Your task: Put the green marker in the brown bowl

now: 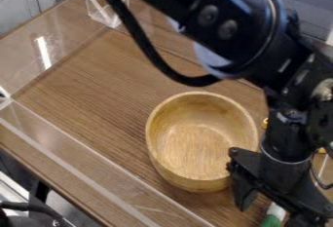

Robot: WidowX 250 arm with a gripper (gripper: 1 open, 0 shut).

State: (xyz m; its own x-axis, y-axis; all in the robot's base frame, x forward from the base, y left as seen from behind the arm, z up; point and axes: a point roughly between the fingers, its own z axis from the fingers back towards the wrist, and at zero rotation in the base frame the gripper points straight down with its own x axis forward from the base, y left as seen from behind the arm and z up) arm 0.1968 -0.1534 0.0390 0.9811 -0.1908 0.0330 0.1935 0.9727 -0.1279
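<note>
While the black arm (228,31) sweeps in from the top of the view and bends down at the lower right, its hand (277,198) points straight down at the bench (97,85), w/ fingers spread wide apart and nothing held between them. One dark finger (243,184) stands just beside the outer wall of the brown bowl (202,139), on its right side; whether they touch can't be told. The other finger sits near the frame's lower right corner, partly cut off.

Green marker (275,214) lies on the bench right under the hand, betw. the fingers; only a small green bit shows at the bottom edge, the rest hidden by the hand or out of frame. It's just right of the bowl, outside it.

Bowl sits upright on the wood-grain bench, lower centre-right, inside empty. Clear plastic walls (53,133) edge the bench on the left & near side, w/ a clear bracket (107,12) at the far corner. A yellow bit (321,148) peeks out at the right edge behind the arm; too little shows to ID it.
</note>
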